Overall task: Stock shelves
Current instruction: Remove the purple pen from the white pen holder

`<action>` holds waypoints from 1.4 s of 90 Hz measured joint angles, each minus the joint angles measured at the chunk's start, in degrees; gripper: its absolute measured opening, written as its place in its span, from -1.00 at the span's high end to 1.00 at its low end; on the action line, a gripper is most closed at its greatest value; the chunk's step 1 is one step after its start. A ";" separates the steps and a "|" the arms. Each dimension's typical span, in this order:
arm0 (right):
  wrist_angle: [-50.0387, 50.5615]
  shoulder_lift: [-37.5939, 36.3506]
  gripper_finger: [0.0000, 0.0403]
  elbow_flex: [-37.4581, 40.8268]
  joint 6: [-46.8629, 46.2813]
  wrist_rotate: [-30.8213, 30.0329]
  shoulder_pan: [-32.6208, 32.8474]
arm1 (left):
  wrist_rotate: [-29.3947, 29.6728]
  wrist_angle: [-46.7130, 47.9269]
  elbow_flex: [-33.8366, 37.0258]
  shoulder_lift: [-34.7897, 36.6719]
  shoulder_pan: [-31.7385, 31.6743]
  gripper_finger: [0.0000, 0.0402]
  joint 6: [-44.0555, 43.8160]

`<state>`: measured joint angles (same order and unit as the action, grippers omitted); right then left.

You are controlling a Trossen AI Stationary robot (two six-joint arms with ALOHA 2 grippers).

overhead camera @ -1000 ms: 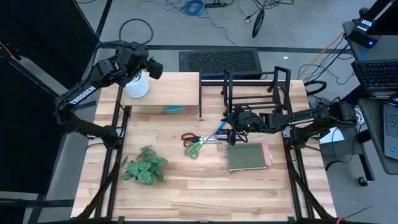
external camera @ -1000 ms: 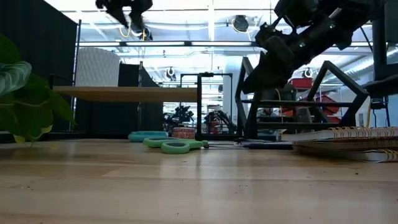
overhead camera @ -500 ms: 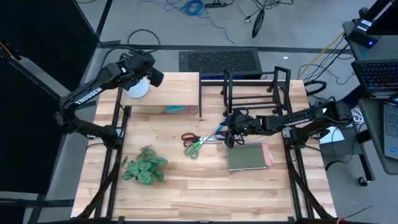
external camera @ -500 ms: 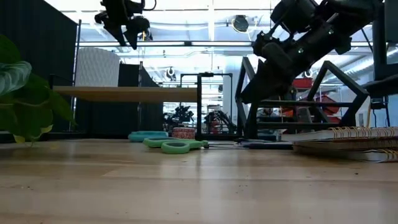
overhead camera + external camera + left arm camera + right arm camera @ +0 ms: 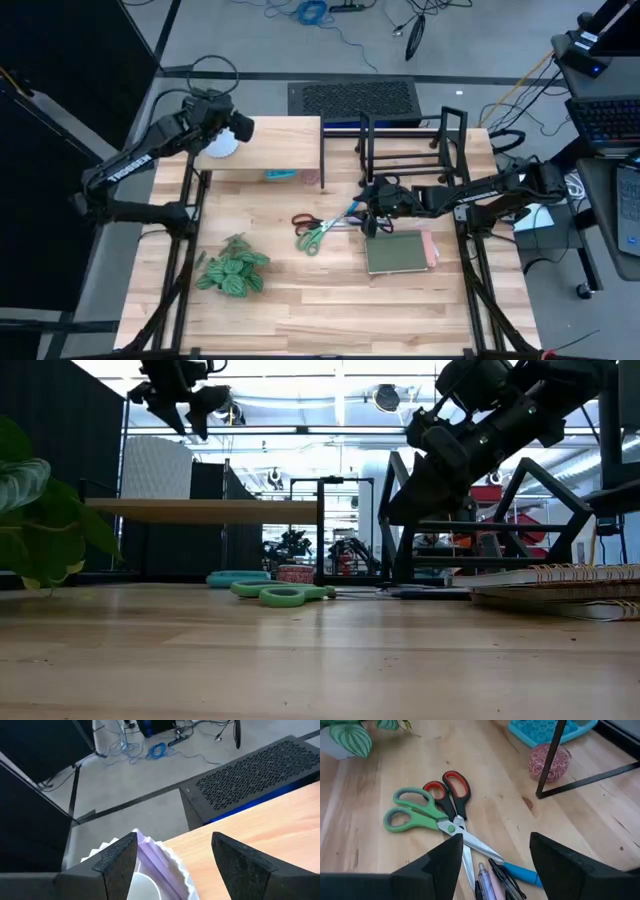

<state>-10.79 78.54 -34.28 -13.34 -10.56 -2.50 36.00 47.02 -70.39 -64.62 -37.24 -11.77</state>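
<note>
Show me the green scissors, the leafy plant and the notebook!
green scissors (image 5: 405, 810): right wrist view, on the handle loops.
leafy plant (image 5: 233, 270): high view, on the middle leaves.
notebook (image 5: 397, 252): high view, middle of the cover.

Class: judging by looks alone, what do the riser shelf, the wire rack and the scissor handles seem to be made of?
Riser shelf: pale wood, matte, with visible grain.
Wire rack: thin black bars, probably painted metal.
Green scissors and red-and-black scissors: smooth coloured handles, likely plastic; the blades look like bare, shiny steel.

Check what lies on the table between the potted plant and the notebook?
In the high view, two pairs of scissors, green-handled and red-handled, lie between the potted plant and the notebook, nearer the notebook.
</note>
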 joint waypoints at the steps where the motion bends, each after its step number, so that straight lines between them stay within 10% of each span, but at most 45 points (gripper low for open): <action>1: -0.19 0.00 -0.07 0.00 0.00 0.01 0.00 | -0.13 -0.04 0.00 -0.09 -0.14 -0.21 0.00; 23: -1.92 0.00 -0.07 0.00 0.03 0.01 0.00 | -7.49 -1.27 0.02 -2.41 -3.82 -0.21 -3.54; 126: -2.07 -0.02 -0.07 0.00 -3.37 0.02 0.70 | -7.08 -0.29 0.00 1.47 -4.63 -0.21 -0.85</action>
<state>-12.87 78.52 -34.28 -16.71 -10.54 -1.80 28.93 46.73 -70.39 -63.16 -41.87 -12.62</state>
